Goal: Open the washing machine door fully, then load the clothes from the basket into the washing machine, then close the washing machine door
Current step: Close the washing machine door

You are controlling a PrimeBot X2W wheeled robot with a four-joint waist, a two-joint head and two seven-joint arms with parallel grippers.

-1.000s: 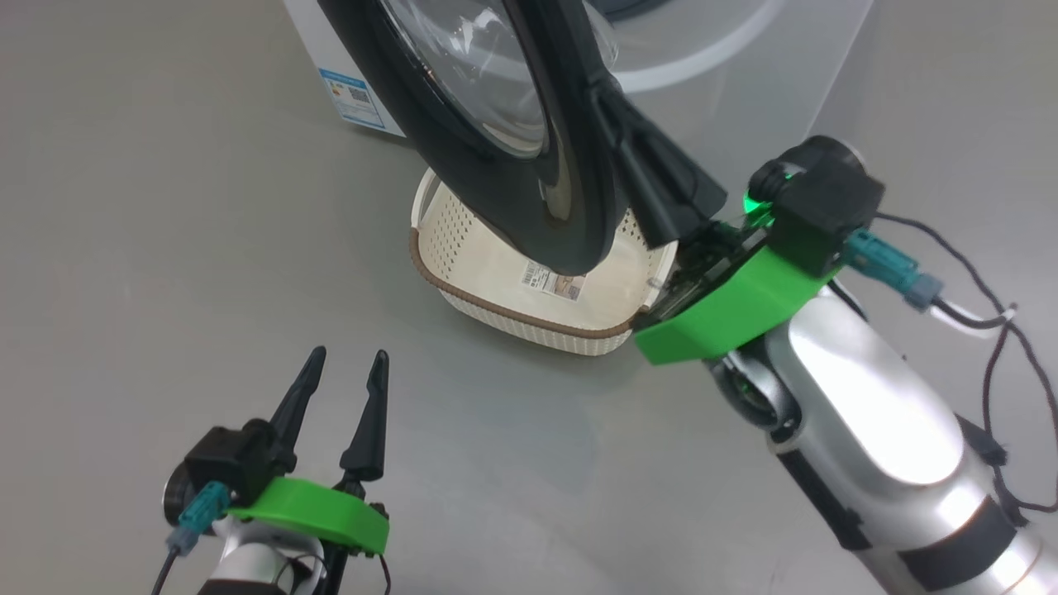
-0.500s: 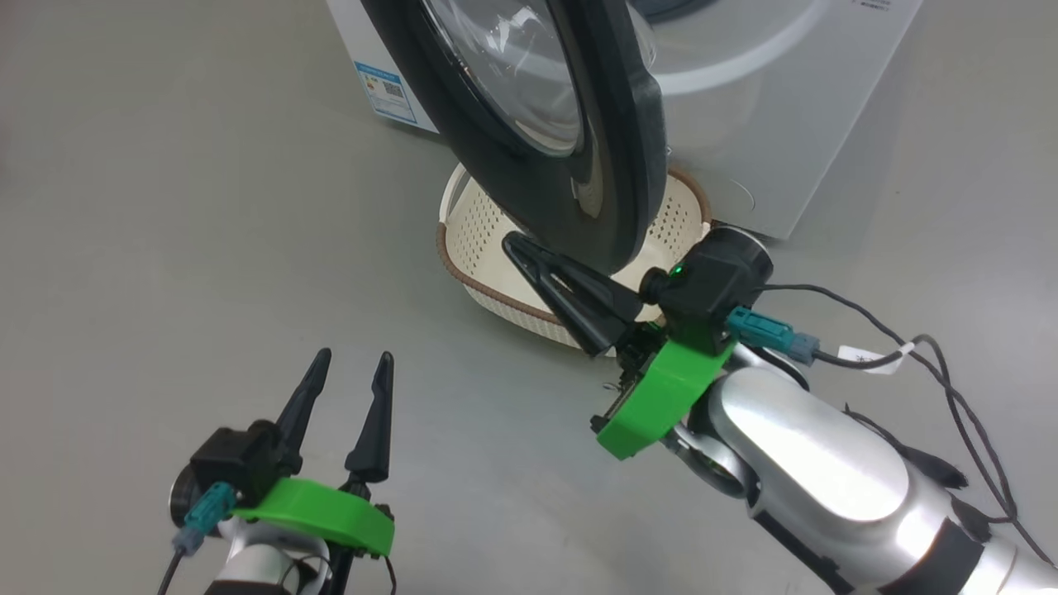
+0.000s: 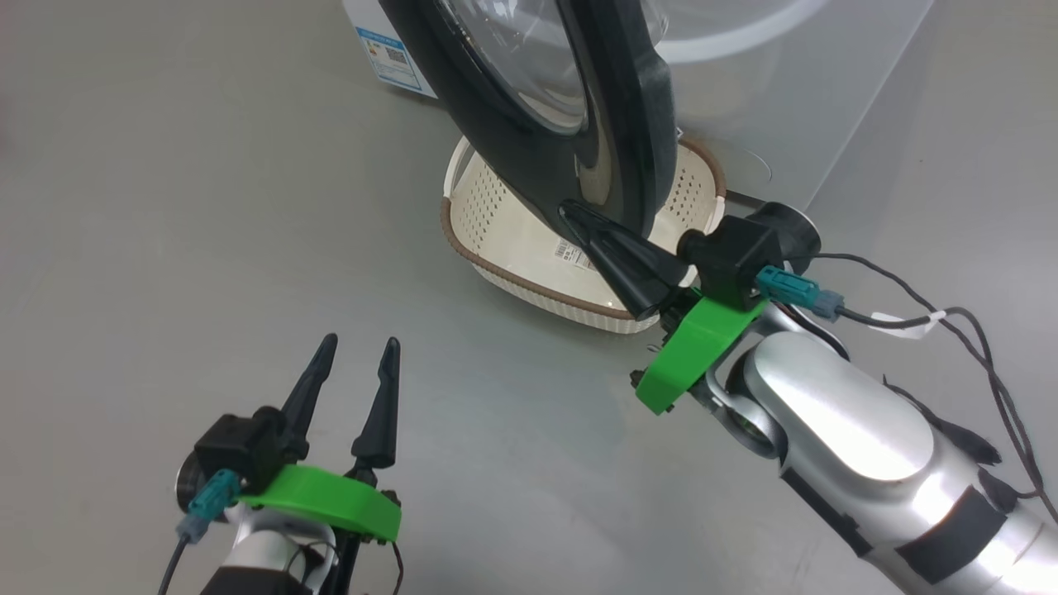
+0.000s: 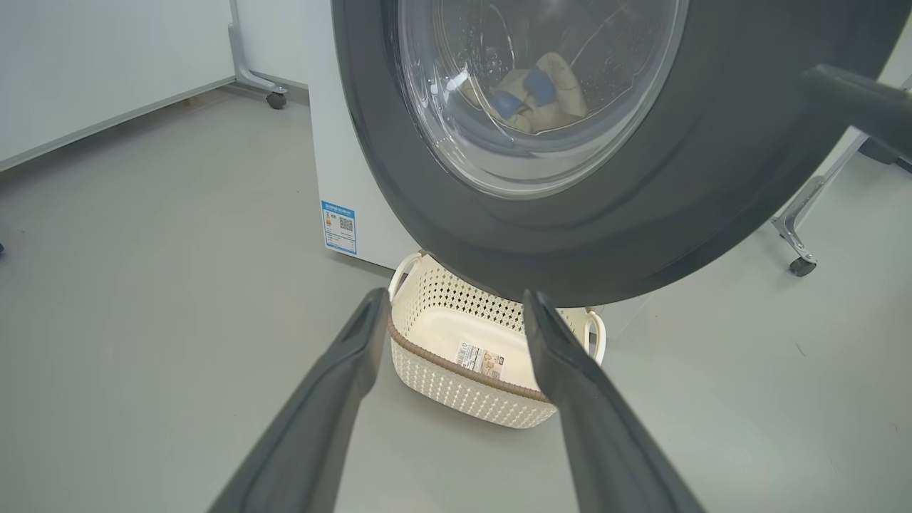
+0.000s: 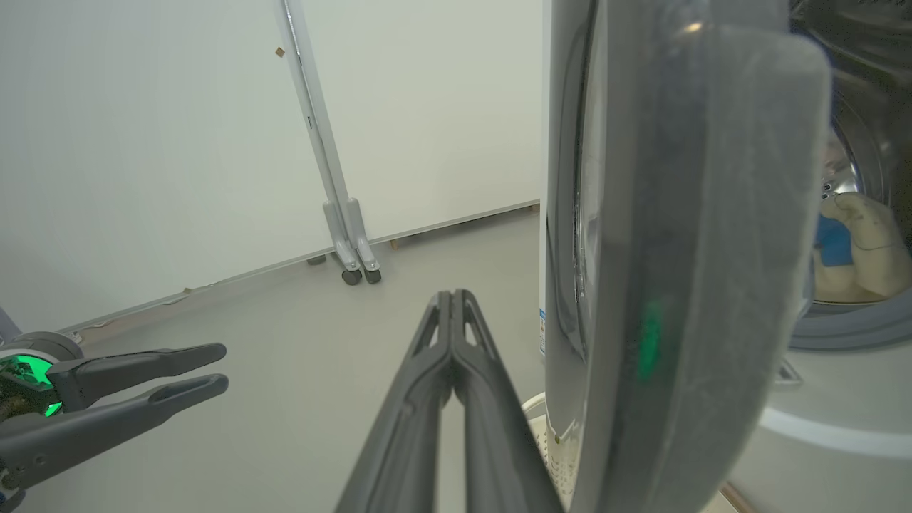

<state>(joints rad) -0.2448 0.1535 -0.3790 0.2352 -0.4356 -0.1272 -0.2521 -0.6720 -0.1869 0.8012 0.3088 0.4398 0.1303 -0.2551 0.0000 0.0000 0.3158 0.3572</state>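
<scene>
The washing machine door (image 3: 570, 107) with its black rim and glass bowl stands swung open, edge-on in the right wrist view (image 5: 662, 235). My right gripper (image 3: 570, 213) is shut with nothing in it, its tips at the outer face of the door's lower rim. The cream basket (image 3: 504, 240) sits on the floor under the door, holding no clothes, its label sticker showing (image 4: 479, 358). Cream clothes with blue patches (image 5: 851, 246) lie inside the drum, seen also through the glass (image 4: 531, 89). My left gripper (image 3: 359, 351) hangs open over bare floor, nearer me.
The white washing machine (image 3: 769, 99) stands behind the door, with a blue label sticker (image 3: 387, 56) at its lower corner. A white wall panel on castor feet (image 5: 353, 271) stands to the left. Another castor leg (image 4: 801, 265) stands right of the machine. Grey floor lies all around.
My right gripper has come off the door's right edge, dropped below it and now points at the rim's outer face. The head camera has shifted. The left gripper stays put.
</scene>
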